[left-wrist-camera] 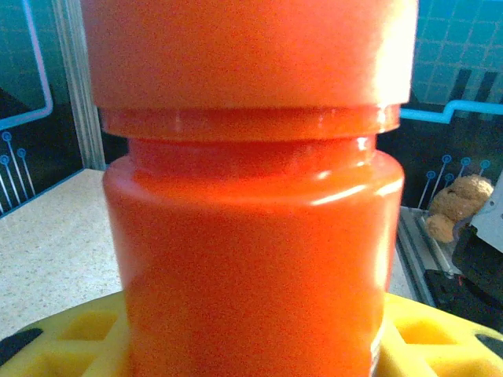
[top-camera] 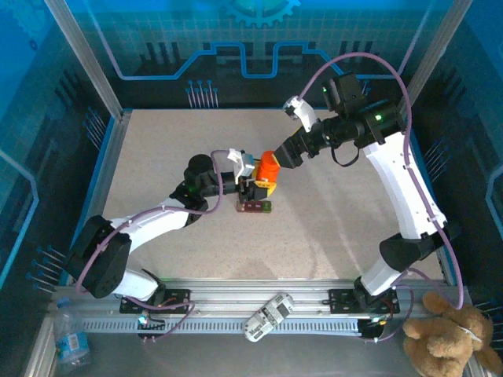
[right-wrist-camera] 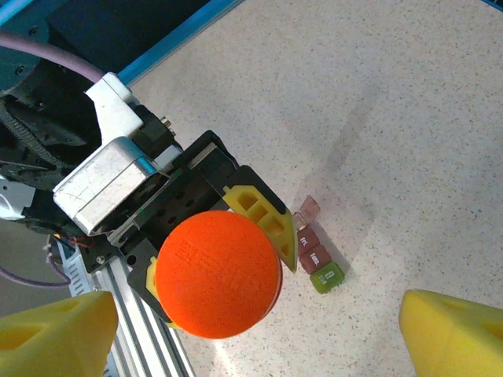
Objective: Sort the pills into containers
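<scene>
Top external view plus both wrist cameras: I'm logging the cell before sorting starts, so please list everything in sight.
table: one, speckled beige, inside the blue-walled enclosure
orange bottle: one, orange, capped, held upright mid-table
containers: one strip, dark red with a green end, flat on the table just nearer than the bottle
white handset: one, white, on the near rail between the arm bases
teddy bear: one, brown, near right corner
plastic bottle: one, clear with blue label, near left corner
left claw: one, yellow fingers, shut on the orange bottle
right claw: one, yellow fingers, open, close above the orange bottle
</scene>
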Robot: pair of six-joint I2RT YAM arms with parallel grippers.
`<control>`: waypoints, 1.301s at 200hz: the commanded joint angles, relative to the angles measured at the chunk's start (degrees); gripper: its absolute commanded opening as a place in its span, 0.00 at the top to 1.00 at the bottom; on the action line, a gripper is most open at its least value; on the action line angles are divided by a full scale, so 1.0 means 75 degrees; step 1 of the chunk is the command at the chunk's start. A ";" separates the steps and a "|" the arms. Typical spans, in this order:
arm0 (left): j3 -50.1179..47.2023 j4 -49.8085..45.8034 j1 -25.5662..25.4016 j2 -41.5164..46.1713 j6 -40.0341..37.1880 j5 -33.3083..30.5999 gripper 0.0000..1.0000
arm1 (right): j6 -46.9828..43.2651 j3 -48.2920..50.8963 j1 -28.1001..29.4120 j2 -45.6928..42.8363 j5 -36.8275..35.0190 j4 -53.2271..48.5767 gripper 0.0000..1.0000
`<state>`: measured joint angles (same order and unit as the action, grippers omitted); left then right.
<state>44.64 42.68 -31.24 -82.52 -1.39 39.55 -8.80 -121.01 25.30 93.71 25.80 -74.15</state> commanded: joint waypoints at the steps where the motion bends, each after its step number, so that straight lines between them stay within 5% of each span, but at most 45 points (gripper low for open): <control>1: 0.0321 0.0046 0.0061 -0.0105 0.0141 0.0385 1.00 | -0.0485 -0.0440 0.0184 0.0322 0.0146 -0.0527 0.07; 70: 0.0353 0.0043 0.0053 -0.0165 0.0160 0.0421 1.00 | -0.0596 -0.0588 0.0663 0.0817 -0.0347 -0.0719 0.11; 260: 0.0412 0.0111 0.0066 -0.0037 0.0139 0.0269 1.00 | -0.0280 0.0052 0.0810 0.0765 -0.0472 -0.0513 0.51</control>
<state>44.97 40.07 -31.07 -83.53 0.03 40.84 -11.97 -122.28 30.46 99.74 22.96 -76.97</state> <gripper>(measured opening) 0.512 0.512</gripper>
